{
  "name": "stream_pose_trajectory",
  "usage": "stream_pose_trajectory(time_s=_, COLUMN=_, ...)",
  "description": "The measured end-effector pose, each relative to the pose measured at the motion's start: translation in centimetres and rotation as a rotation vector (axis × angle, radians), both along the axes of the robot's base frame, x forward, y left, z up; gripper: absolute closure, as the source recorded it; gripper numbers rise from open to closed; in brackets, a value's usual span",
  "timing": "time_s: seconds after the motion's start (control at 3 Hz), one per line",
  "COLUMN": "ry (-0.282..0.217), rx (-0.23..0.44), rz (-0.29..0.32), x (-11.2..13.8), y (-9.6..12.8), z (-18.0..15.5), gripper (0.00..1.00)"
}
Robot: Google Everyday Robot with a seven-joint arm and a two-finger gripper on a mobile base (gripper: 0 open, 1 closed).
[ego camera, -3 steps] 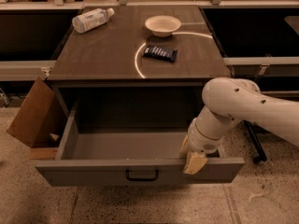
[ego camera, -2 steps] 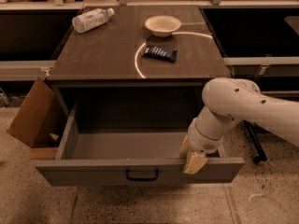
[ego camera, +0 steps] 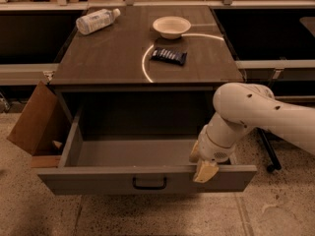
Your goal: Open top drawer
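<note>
Top drawer [ego camera: 98, 180] sits pulled far out of cabinet [ego camera: 113, 58] front, same as 1 s ago. Gripper [ego camera: 201, 165] unmoved too: in front of cabinet's R side, fingers [ego camera: 205, 171] opening around drawer's front rim, one inside, one outside. Bottle [ego camera: 97, 21], bowl [ego camera: 171, 26], snack bar [ego camera: 169, 56] on cabinet top; cardboard box [ego camera: 32, 119] at cabinet's L.

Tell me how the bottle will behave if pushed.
The bottle lies on its side on the cabinet top, so it would probably roll. It looks like clear plastic, so likely light and slightly squashy. The gripper is far off, at the front rim of the drawer.
</note>
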State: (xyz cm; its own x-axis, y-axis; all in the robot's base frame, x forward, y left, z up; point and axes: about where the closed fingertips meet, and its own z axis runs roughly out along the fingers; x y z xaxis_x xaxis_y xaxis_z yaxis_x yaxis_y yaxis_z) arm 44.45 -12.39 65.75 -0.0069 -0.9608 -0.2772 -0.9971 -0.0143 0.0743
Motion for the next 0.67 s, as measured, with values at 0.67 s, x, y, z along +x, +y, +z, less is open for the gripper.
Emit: stream_pose_trajectory(time_s=0.67, ry=-0.063, rx=-0.019, rz=-0.011, x=0.1, y=-2.0, z=3.3, gripper=0.0)
